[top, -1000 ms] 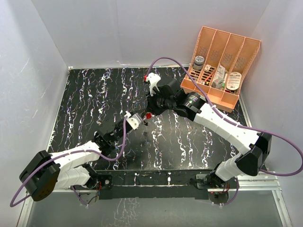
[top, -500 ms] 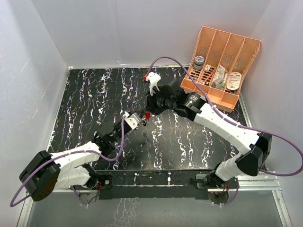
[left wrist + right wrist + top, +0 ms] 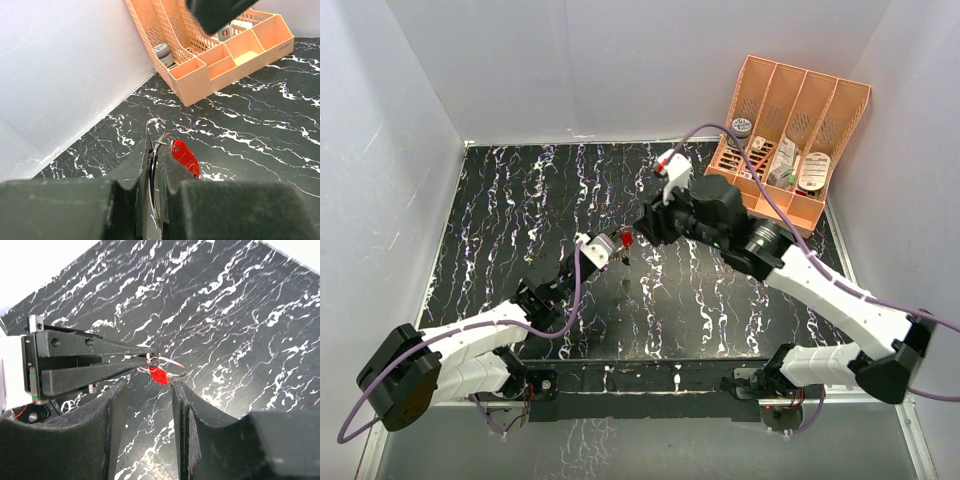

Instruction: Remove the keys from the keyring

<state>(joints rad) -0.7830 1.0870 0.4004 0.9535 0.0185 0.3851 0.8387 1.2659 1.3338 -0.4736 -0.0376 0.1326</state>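
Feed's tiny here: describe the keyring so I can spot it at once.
Look midway across the black marbled table, at the shut tips of the left gripper. The keyring is the thin silvery wire loop pinched there, marked by the small red piece hanging on it.

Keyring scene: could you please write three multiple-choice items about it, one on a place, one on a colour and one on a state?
1. Where on the table does the orange organiser stand?
A. far right corner
B. near left corner
C. centre

2. What colour is the small piece on the keyring?
A. blue
B. red
C. green

3. The left gripper is:
A. open, holding nothing
B. shut on the keyring
C. out of view

Answers:
1 A, the top view shows it in that corner.
2 B, both wrist views show the piece is red.
3 B, its fingers pinch the wire in the left wrist view.
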